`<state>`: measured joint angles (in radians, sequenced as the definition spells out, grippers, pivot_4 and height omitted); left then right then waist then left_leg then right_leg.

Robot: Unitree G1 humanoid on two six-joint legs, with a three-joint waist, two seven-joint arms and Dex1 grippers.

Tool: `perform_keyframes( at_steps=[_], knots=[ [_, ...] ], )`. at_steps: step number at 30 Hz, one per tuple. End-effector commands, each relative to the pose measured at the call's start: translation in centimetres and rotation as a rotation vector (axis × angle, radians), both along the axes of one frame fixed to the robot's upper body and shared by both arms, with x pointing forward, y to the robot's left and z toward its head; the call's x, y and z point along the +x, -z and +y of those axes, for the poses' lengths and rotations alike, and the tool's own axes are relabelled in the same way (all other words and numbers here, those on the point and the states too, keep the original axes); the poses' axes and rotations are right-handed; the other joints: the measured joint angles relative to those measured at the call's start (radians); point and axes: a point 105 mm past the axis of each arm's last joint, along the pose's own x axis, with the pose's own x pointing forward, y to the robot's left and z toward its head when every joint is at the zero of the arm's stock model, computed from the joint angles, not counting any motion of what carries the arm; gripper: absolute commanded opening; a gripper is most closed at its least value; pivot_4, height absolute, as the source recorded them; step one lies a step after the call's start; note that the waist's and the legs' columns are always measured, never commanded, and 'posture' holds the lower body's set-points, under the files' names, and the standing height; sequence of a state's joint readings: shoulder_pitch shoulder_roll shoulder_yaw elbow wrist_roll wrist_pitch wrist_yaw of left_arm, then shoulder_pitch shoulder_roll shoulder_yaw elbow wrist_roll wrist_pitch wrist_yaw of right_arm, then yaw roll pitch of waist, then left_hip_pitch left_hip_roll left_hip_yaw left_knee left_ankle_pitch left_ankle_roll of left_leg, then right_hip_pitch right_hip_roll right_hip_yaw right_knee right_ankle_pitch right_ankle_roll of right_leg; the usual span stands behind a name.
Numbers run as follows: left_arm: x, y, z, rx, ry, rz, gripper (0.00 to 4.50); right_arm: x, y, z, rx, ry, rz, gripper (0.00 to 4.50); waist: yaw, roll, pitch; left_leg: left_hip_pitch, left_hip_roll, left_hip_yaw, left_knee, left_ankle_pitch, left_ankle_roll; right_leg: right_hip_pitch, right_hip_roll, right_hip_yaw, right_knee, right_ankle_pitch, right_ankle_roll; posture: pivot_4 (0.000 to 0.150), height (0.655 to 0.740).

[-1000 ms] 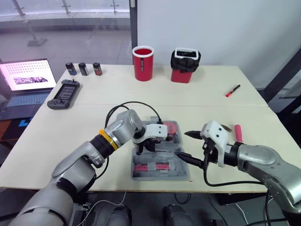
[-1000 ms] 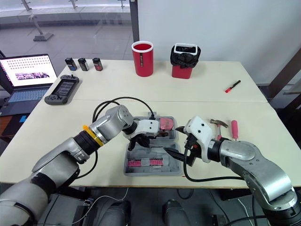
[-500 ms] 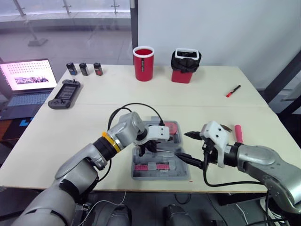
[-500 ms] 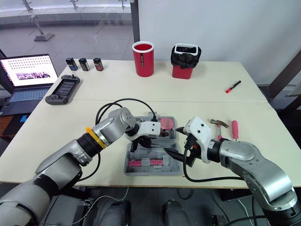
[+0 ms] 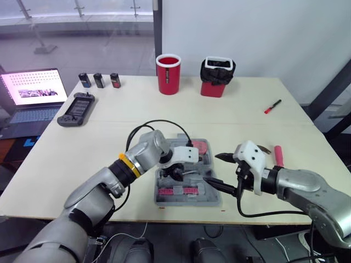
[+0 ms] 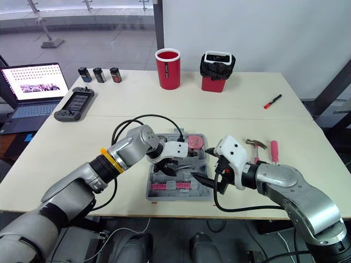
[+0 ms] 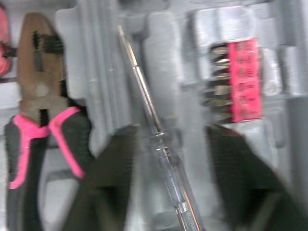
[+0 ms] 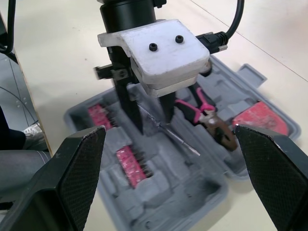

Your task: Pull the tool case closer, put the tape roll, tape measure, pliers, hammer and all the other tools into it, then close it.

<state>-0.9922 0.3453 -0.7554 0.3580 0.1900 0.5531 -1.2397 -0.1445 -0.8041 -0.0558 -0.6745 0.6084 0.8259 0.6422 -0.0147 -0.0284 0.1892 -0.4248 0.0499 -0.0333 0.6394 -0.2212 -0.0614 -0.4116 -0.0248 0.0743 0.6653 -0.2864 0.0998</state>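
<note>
The grey tool case [image 5: 213, 199] lies open on the table in front of me. Inside it are pink-handled pliers [image 7: 38, 110], a pink bit holder [image 7: 243, 79], a red tape measure [image 5: 200, 148] and a clear-handled screwdriver [image 7: 149, 106]. My left gripper [image 5: 176, 171] hovers low over the case, open, its fingers astride the screwdriver, which lies askew in the case. My right gripper [image 5: 211, 167] is open and empty at the case's right edge. A hammer [image 6: 255, 143] with a pink handle [image 6: 273, 152] lies on the table right of the case.
At the back stand a red cup [image 5: 168, 67] and a black-lined red bin [image 5: 217, 70]. A red pen [image 5: 271, 106] lies at the far right. On the left are a laptop [image 5: 30, 96], a handheld console [image 5: 74, 109] and three small cans [image 5: 98, 80].
My left gripper's fingers have spread apart and let go of the screwdriver, which now lies in the case. The right arm has not moved.
</note>
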Motion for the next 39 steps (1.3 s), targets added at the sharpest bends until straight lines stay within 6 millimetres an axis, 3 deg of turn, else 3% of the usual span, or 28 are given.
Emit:
perform_keyframes(
  at_steps=[1,6,12,15,19,20,25,32,39],
  knots=[
    [0.6,-2.5,-0.1,-0.054,0.003,-0.075,3.23,-0.4,-1.3,0.4,0.015,-0.018,-0.057,4.5,0.0,0.0,0.0,0.0,0.0,0.0,0.001,0.0,0.0,0.0,0.0,0.0,0.0,0.0,0.0,0.15,0.7387],
    [-0.2,-4.7,0.3,-0.108,0.014,-0.085,3.23,-0.5,-1.3,0.3,0.016,-0.02,-0.053,4.5,-0.001,0.0,0.0,0.0,0.0,0.0,0.001,0.0,0.0,0.0,0.0,0.0,0.0,0.0,0.0,0.15,0.7387],
    [-0.1,-5.6,1.9,-0.172,-0.032,-0.062,3.23,-0.4,-1.3,0.3,0.016,-0.019,-0.056,4.5,-0.003,0.0,0.0,0.0,0.0,0.0,0.001,0.0,0.0,0.001,0.0,0.0,0.0,0.0,0.0,0.15,0.7387],
    [0.3,-5.6,2.9,-0.246,-0.075,-0.025,2.36,-0.4,-1.3,0.3,0.015,-0.017,-0.057,4.5,-0.002,0.0,0.0,0.0,0.0,0.0,0.002,0.0,0.0,0.001,0.0,0.0,0.0,0.0,0.0,0.15,0.7387],
    [0.5,-4.8,3.5,-0.322,-0.096,-0.006,0.23,-0.4,-1.2,0.3,0.015,-0.014,-0.056,4.5,-0.001,0.0,0.0,0.0,0.0,0.0,0.002,0.0,0.0,0.001,0.0,0.0,0.0,0.0,0.0,0.15,0.7387],
    [0.5,-4.4,3.7,-0.351,-0.105,0.002,0.05,-0.4,-1.2,0.3,0.015,-0.012,-0.055,4.5,-0.001,0.0,0.0,0.0,0.0,0.0,0.003,0.0,0.0,0.001,0.0,0.0,0.0,0.0,0.0,0.15,0.7387],
    [-0.2,-2.7,3.5,-0.44,-0.105,0.021,0.05,-0.5,-1.0,0.3,0.01,-0.008,-0.052,4.5,0.001,0.0,0.0,-0.001,0.0,0.0,0.004,-0.001,0.001,0.001,0.0,0.0,0.0,0.0,0.0,0.15,0.7387],
    [0.7,-0.7,3.2,-0.49,-0.167,-0.019,0.05,-0.5,-1.1,0.1,0.007,-0.004,-0.052,4.5,0.001,0.0,0.0,0.0,0.0,0.0,0.006,-0.001,0.001,0.003,0.0,0.0,0.0,0.0,0.0,0.15,0.7387],
    [0.9,2.1,3.5,-0.429,-0.168,-0.027,0.05,-0.7,-1.1,0.0,0.001,0.0,-0.048,4.5,0.001,0.001,0.0,0.0,0.0,-0.001,0.006,-0.001,0.001,0.003,0.0,0.0,0.0,0.0,0.001,0.15,0.7387]
  ],
)
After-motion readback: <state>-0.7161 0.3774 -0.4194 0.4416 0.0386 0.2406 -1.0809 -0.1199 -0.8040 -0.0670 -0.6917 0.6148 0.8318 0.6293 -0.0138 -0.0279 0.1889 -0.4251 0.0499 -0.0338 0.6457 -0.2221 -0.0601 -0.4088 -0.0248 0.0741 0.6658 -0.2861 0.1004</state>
